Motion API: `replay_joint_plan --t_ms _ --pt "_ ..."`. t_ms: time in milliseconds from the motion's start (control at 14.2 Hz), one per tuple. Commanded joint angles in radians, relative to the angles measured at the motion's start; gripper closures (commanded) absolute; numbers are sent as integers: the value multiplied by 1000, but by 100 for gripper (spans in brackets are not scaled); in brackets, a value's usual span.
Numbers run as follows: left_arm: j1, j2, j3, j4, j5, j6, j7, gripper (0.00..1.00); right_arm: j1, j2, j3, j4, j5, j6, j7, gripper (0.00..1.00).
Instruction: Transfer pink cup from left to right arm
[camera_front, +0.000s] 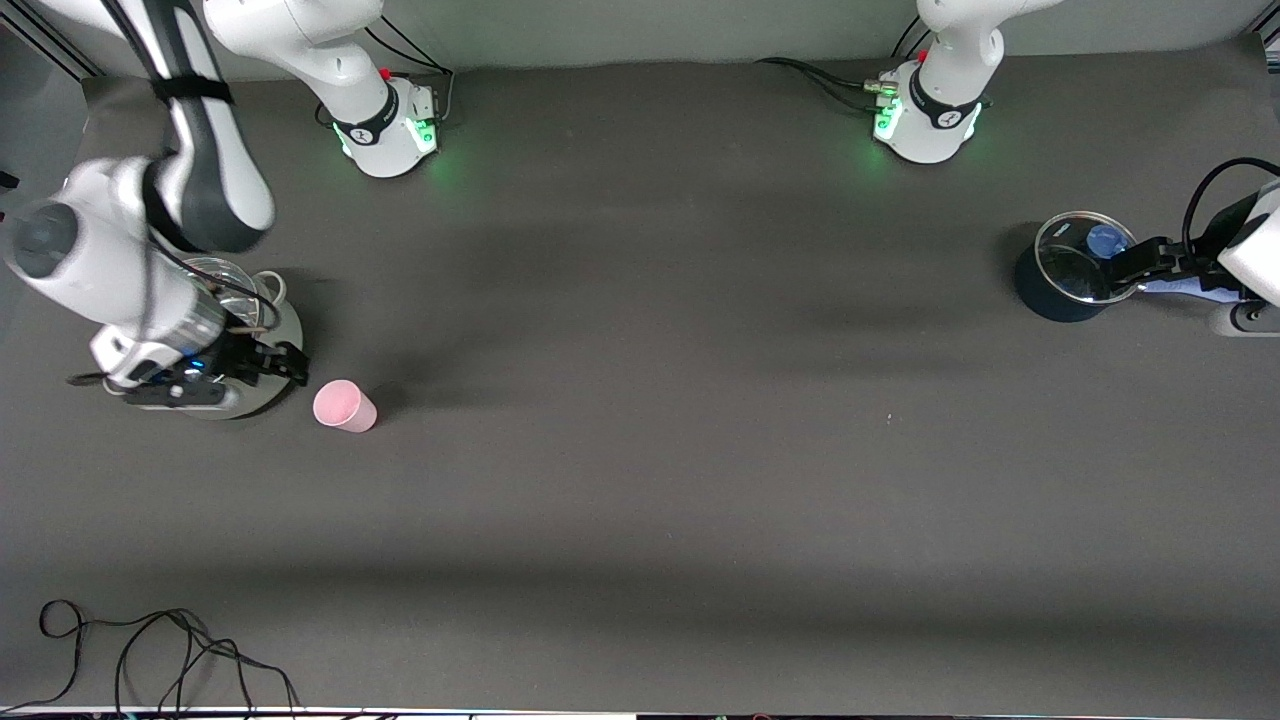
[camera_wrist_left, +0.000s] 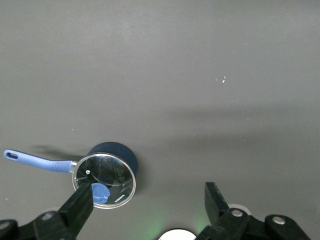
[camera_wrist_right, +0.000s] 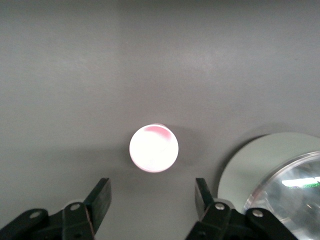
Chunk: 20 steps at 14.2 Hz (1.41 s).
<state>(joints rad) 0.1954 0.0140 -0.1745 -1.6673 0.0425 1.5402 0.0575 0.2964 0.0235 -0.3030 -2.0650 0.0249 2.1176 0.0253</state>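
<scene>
Right hand (camera_front: 268, 363): black fingers spread apart, holding nothing, moving fast, high up beside a lidded white pot (camera_front: 262, 400) at the right arm's end of the surface (camera_front: 640, 480); in its wrist view the fingers (camera_wrist_right: 102, 194) flank empty space with the cup just ahead of them. Left hand (camera_front: 1150, 262): claw fingers wide apart, empty, hanging over a dark blue saucepan (camera_front: 1050, 293) with a glass lid at the left arm's end; this arm appears to wait. Pink cup (camera_front: 345, 405): stands upright and free on the surface, mouth up, just beside the white pot and a little nearer the front camera, well apart from the saucepan. Handling, as judged: thin plastic, very light, stiff enough for a modest squeeze but smooth and tapered, so liable to slip or tip if nudged. Best taken across the wall below the rim, fingers on either side, with light pressure.
</scene>
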Motion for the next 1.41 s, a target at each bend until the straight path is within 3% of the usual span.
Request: replay_joint_plan --t_ms 0,282,423,493,634,1057,1339 --pt "-166 10 131 14 -13 1 4 1 3 4 -13 197 -14 -227 -1 24" --pt "-180 17 128 20 -35 21 4 1 4 -4 -38 418 -16 -477 -10 11" --pt "-179 24 128 35 -47 20 2 1 6 -4 -79 501 -16 -559 -11 1" --pt "-177 33 128 47 -56 20 2 1 4 -2 -88 522 -16 -573 -15 1" --pt "-182 50 130 73 -58 18 -13 1 6 2 -123 525 -13 -571 -15 1" --pt "-254 67 187 78 -64 29 -44 1 12 6 -119 519 -14 -573 -15 1" --pt "-243 66 187 77 -64 28 -34 1 9 4 -119 519 -13 -574 -15 1"
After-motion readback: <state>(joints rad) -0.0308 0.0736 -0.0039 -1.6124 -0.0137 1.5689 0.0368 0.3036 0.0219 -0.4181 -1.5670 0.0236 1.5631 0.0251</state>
